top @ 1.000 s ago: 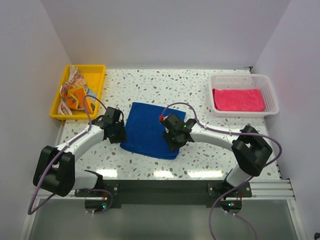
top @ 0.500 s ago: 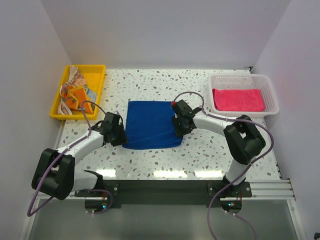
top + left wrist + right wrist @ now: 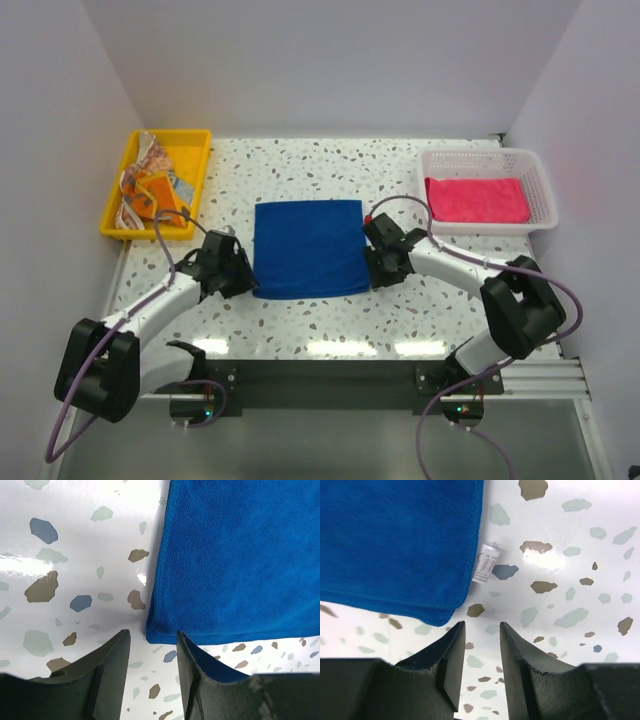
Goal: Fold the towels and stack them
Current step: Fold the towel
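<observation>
The royal blue towel [image 3: 307, 248] lies flat mid-table on the speckled terrazzo table [image 3: 400, 170], close to square, its slightly longer side running left to right. At its near-right corner the edge looks doubled, and a small white label [image 3: 486, 569] pokes out (so likely one fold is already in).

Both arms are on it, one at each near corner. The left gripper [image 3: 151, 635] is low over the table with its jaws parted, and the towel's near-left corner sits right at the mouth of the gap. Nothing is pinched. The right gripper [image 3: 481, 625] mirrors it, jaws a narrow way apart and empty. The near-right corner lies just ahead and to its left, outside the gap.

Neither arm is nearer; the towel spans the space between them. My read: each gripper has to nudge inward onto its corner before closing.

Further out, the pink towel [image 3: 477, 199] is folded in the white mesh basket [image 3: 484, 153] far right. The orange towels [image 3: 150, 185] are bunched in the yellow tray [image 3: 198, 140] far left.
</observation>
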